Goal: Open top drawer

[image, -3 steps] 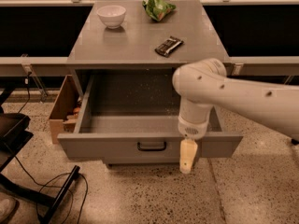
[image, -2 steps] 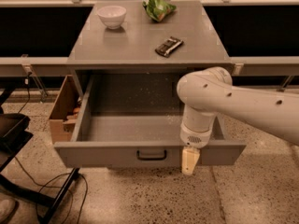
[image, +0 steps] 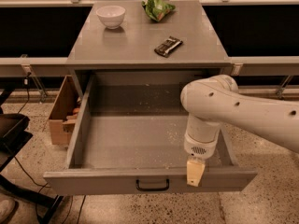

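**Drawer further out than 0.7 s ago**

Drawer (image: 93, 183) front has come nearer the camera since the earlier frame, and my gripper (image: 195, 172) has moved with it. Drawer now stands wide open under the cabinet top (image: 135, 50), its speckled grey floor bare to view.

My gripper hangs tip-down over the front's top edge, right of centre. Handle (image: 153, 185) sits just beside it, to its left and slightly lower, not touched. Whether my gripper is apart or together, I cannot tell.

Count: one drawer, one black handle. On the top: one white bowl (image: 111, 16), one green bag (image: 158, 7), one dark snack bar (image: 168, 46). One wooden box (image: 60, 111) on the floor at left.
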You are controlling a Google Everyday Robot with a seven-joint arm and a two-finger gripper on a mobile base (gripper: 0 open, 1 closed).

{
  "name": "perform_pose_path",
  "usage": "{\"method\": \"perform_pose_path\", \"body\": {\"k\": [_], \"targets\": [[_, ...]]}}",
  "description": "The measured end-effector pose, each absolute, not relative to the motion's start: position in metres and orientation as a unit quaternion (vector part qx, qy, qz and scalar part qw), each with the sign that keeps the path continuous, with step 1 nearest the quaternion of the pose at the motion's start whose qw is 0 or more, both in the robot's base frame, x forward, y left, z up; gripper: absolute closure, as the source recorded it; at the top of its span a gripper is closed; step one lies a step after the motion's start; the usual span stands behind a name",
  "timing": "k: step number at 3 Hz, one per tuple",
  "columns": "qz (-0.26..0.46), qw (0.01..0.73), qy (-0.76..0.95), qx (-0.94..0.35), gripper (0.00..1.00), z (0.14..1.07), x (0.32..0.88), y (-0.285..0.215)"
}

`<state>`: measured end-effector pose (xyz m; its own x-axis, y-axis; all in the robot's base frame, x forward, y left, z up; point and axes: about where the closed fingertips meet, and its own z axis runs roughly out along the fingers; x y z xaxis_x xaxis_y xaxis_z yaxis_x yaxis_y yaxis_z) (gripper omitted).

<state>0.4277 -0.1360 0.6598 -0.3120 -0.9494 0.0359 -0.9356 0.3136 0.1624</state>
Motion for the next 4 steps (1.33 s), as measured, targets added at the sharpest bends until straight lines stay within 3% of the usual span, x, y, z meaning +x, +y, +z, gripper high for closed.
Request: {"method": "perform_pose_path", "body": {"k": [1,4], "targets": [[-0.056,0.062,-0.808,0.583,0.83,0.6598,0.4277,-0.1360],[-0.056,0.062,-0.808,0.583,0.13,0.6598,0.4277,-0.1360]]}}
